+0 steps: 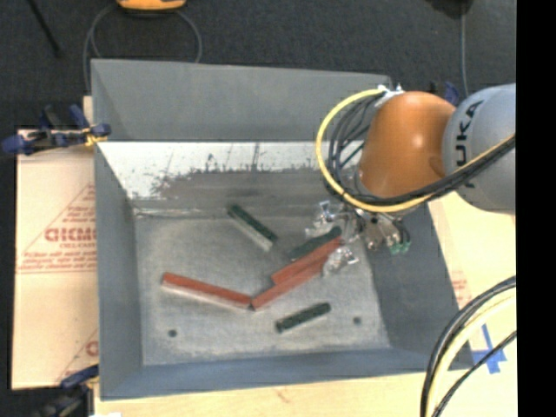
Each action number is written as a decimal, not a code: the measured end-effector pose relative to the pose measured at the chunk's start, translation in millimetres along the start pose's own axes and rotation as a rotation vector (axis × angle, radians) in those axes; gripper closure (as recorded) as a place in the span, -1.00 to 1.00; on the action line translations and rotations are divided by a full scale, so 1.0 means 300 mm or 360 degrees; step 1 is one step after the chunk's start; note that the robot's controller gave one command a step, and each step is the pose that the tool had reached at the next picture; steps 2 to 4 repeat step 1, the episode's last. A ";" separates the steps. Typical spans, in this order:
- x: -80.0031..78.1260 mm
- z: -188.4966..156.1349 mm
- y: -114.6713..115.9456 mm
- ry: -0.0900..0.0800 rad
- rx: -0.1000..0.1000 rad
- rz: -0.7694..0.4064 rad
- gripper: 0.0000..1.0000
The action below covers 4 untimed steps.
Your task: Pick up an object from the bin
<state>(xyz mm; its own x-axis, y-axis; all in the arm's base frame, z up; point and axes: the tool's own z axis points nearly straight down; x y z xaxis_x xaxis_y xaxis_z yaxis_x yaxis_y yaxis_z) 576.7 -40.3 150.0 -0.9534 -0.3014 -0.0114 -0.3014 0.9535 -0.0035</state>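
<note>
Right at the tool (337, 248) ends a slanting red bar (291, 281).

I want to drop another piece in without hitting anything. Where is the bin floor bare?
Barest is the bin floor's left part, bordered by the left wall, the upper green bar and the left red bar. The front strip below that bar is free too. Crowded at right, around the claw, right red bar and lower green bar.
</note>
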 end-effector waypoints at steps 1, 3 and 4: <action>0.043 -0.269 0.000 0.0013 -0.0003 -0.0040 1.00; 0.043 -0.269 0.000 0.0013 -0.0003 -0.0040 1.00; 0.043 -0.269 0.000 0.0013 -0.0003 -0.0040 1.00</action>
